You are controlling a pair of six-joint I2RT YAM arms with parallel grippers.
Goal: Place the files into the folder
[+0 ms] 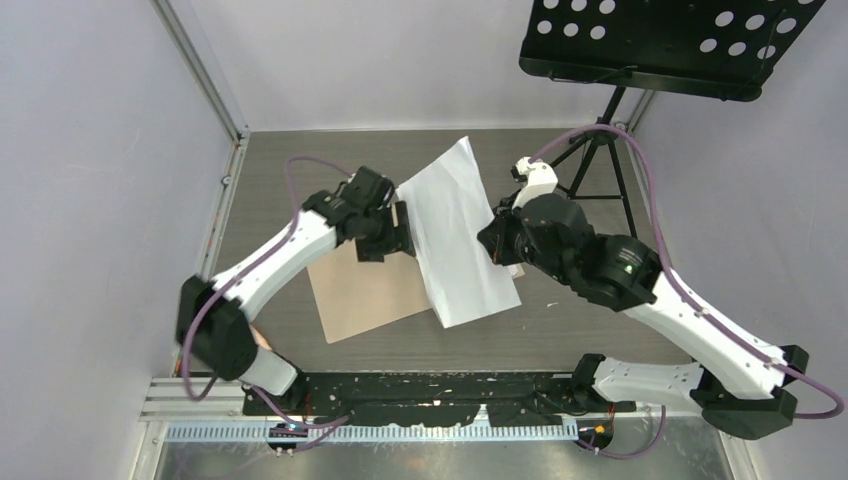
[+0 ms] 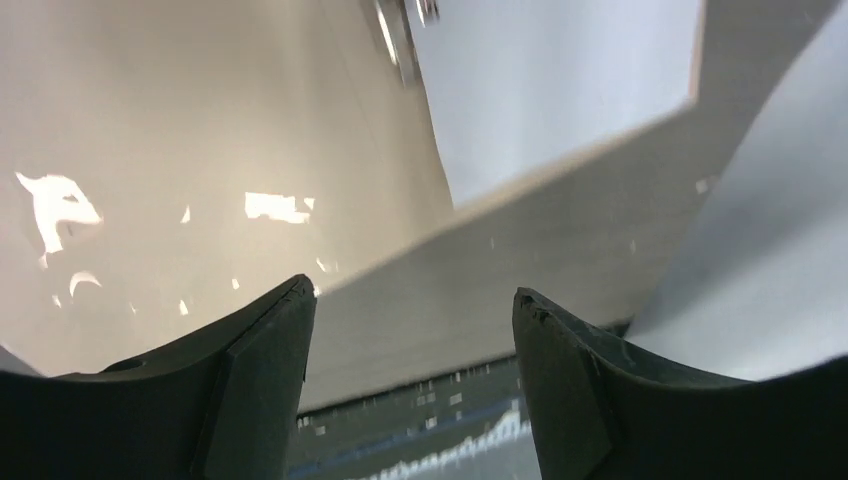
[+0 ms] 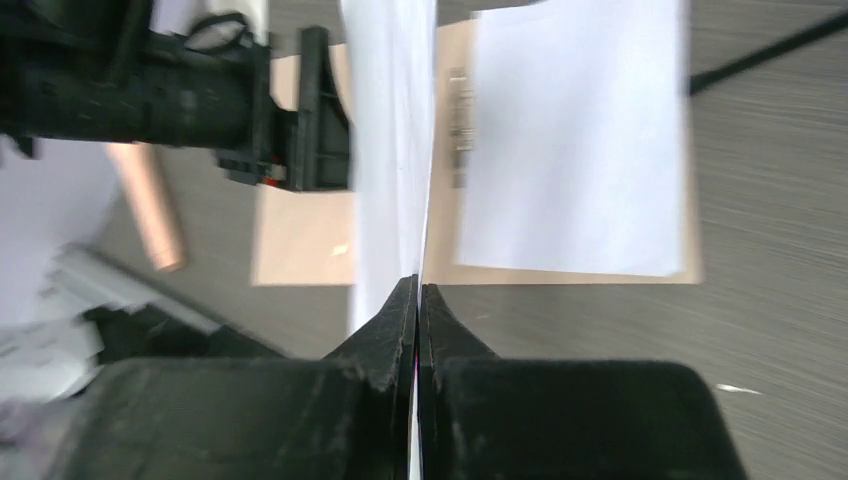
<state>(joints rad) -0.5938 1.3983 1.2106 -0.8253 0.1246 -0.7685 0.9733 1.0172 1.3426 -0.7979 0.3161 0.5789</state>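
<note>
The brown folder (image 1: 365, 295) lies open on the table. My right gripper (image 1: 495, 250) is shut on the edge of a white file sheet (image 1: 462, 235) and holds it up, tilted over the folder; the right wrist view shows this sheet edge-on (image 3: 395, 150) rising from the gripper (image 3: 418, 285). Another white file (image 3: 575, 140) lies flat on a folder leaf (image 3: 300, 240) beyond it. My left gripper (image 1: 400, 240) is open at the folder's far edge, beside the raised sheet. In the left wrist view its gripper (image 2: 410, 295) stands open with a tan leaf (image 2: 520, 260) ahead and white paper (image 2: 760, 260) at right.
A black music stand (image 1: 660, 40) with its tripod legs (image 1: 600, 160) stands at the back right. Pale walls (image 1: 100, 200) close in both sides. A metal rail (image 1: 400, 430) runs along the near edge by the arm bases.
</note>
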